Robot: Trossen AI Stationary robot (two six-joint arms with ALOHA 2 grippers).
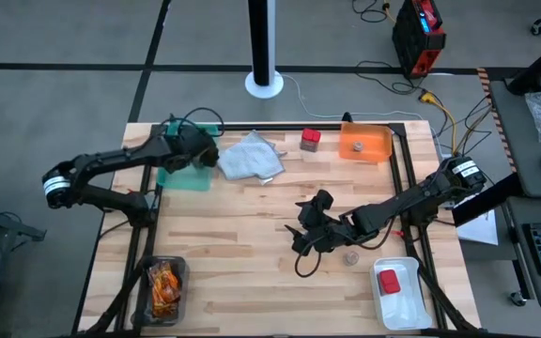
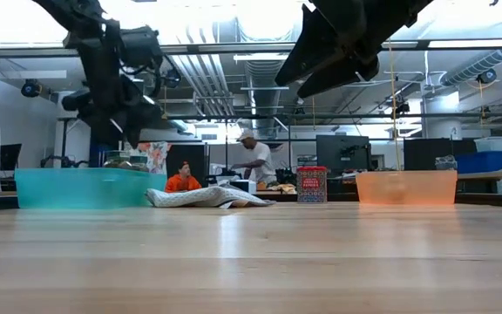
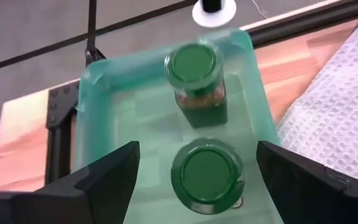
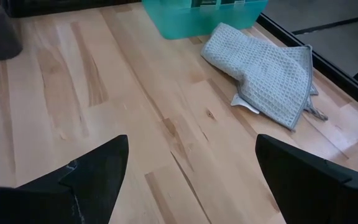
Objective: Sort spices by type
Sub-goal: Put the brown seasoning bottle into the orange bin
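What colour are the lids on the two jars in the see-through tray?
Dark green lids on both jars, inside the teal tray; the left wrist view shows them best.

A wooden table (image 1: 252, 253) has a pale grey cloth (image 1: 252, 160) lying crumpled near the back edge. A teal tray (image 1: 184, 176) sits just beside the cloth, toward the back left corner. An orange tray (image 1: 365, 143) sits near the back right corner. A white tray (image 1: 404, 302) is at the front right corner. A dark tray (image 1: 145, 293) is at the front left corner. Two people (image 2: 255, 164) are in the room far behind the table.
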